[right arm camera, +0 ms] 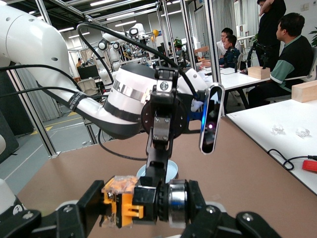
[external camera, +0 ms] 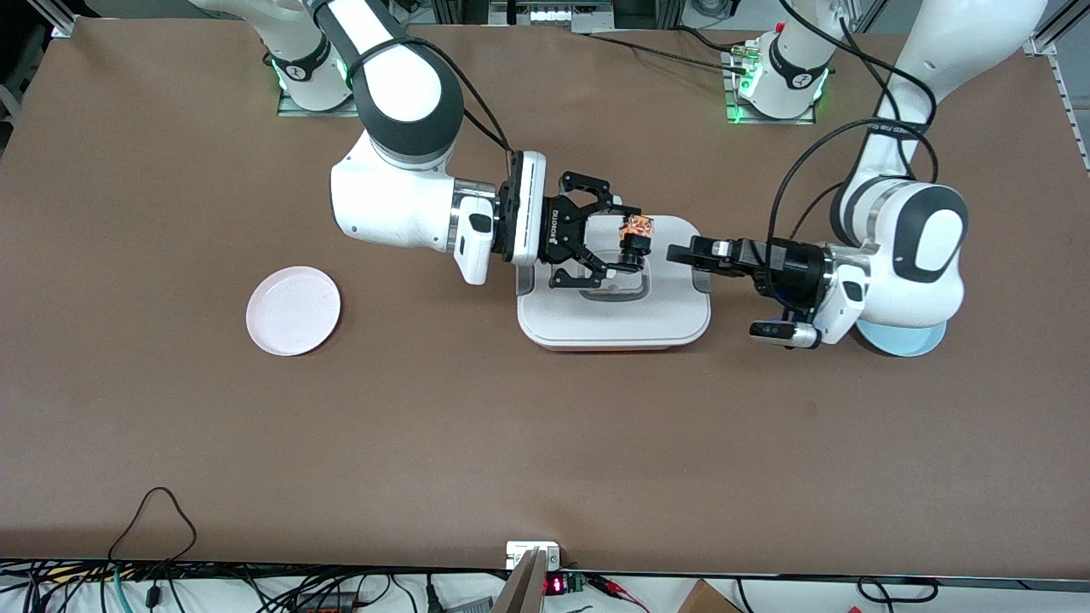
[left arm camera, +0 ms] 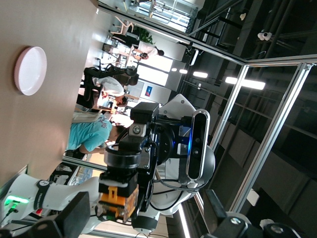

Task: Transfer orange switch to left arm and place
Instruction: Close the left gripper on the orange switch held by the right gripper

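Orange switch [external camera: 635, 237] clamped in my right gripper [external camera: 620, 240] over the box [external camera: 613, 319] | my left gripper [external camera: 681, 254] spread wide beside it, apart | table [external camera: 545, 443] edges distant

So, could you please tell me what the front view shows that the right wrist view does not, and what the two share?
Only the front view shows the pink plate toward the right arm's end of the table, the whole white box, and both arm bases. Only the right wrist view shows people seated at desks off the table. Both show the right pincer shut on the orange switch over the box, the open left pincer level with the switch and not touching it, and the blue plate under the left arm.
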You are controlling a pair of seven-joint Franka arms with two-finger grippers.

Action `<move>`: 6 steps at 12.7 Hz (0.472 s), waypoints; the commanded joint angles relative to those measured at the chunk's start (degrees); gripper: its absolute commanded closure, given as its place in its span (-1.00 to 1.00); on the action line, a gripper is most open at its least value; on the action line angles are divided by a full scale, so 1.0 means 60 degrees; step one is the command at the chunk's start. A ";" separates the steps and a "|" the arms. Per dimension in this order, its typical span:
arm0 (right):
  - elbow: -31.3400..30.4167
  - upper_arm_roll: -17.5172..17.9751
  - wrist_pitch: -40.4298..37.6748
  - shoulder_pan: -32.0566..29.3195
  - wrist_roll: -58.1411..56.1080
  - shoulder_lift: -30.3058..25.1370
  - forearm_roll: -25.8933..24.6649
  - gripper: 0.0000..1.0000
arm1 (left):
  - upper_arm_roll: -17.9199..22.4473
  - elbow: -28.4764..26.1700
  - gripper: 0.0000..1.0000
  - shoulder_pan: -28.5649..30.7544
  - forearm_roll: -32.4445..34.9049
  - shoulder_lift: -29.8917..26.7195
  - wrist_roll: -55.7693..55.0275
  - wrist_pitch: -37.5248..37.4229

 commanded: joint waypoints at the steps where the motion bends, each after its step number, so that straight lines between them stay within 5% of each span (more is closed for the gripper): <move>1: 0.0099 -0.0023 -0.0002 -0.0045 -0.0457 0.0093 0.0220 1.00 | 0.0071 -0.0044 -1.00 -0.0277 -0.0432 0.0166 0.0556 0.0274; 6: 0.0069 -0.0024 -0.0002 -0.0060 -0.0532 0.0092 0.0235 1.00 | 0.0071 -0.0044 -1.00 -0.0584 -0.0679 0.0254 0.0630 0.0465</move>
